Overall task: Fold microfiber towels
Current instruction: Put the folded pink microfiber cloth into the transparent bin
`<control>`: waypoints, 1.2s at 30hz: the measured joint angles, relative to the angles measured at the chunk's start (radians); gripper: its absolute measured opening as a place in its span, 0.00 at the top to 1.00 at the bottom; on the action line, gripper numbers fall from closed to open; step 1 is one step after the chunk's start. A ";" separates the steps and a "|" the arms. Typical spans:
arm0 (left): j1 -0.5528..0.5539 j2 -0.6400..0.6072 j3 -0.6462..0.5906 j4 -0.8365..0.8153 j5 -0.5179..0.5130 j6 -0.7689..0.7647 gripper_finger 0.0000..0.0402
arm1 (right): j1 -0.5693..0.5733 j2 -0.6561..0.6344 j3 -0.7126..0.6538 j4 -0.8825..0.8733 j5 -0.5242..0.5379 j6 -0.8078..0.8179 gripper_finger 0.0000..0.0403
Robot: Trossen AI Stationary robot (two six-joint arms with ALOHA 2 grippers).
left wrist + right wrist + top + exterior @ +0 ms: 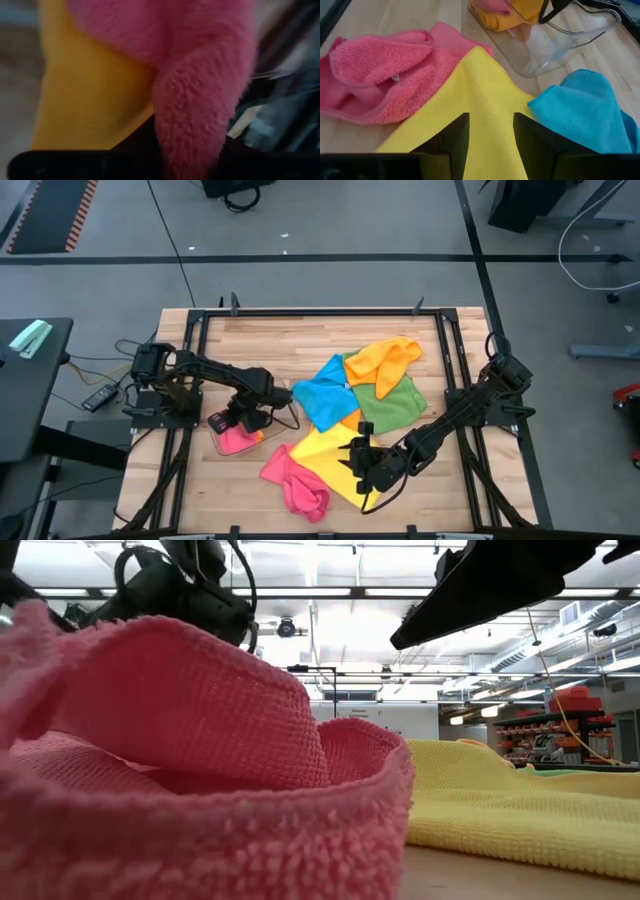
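My left gripper [238,426] points down into the clear tray [560,47] at the table's left. A folded pink towel [200,75] lies there on an orange one [90,95]. The pink cloth fills the middle of the left wrist view and hides the gripper's tips. My right gripper [490,131] stands open well above the spread yellow towel [485,95] near the front edge, a finger on each side of a bare strip of it. A crumpled pink towel [296,486] lies beside the yellow one. Blue [324,392], green [392,406] and orange [386,360] towels lie heaped at the middle.
The clear tray [225,442] sits between the left arm's base and the towel heap. Black frame rails [440,350] run along the table's sides. Bare wood [260,340] shows along the far part of the table.
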 joint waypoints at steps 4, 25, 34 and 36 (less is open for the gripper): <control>0.001 -0.003 0.000 0.008 -0.128 -0.116 0.70 | 0.004 0.000 0.000 0.002 -0.004 0.002 0.60; -0.020 -0.030 0.176 -0.103 -0.188 -0.351 0.44 | 0.009 0.000 0.000 0.014 -0.004 0.000 0.60; -0.104 -0.030 0.331 -0.181 -0.108 -0.447 0.49 | 0.013 0.001 0.000 0.013 -0.004 -0.001 0.60; -0.132 -0.030 0.328 -0.177 -0.054 -0.446 0.52 | 0.014 0.001 0.000 0.012 -0.005 -0.001 0.60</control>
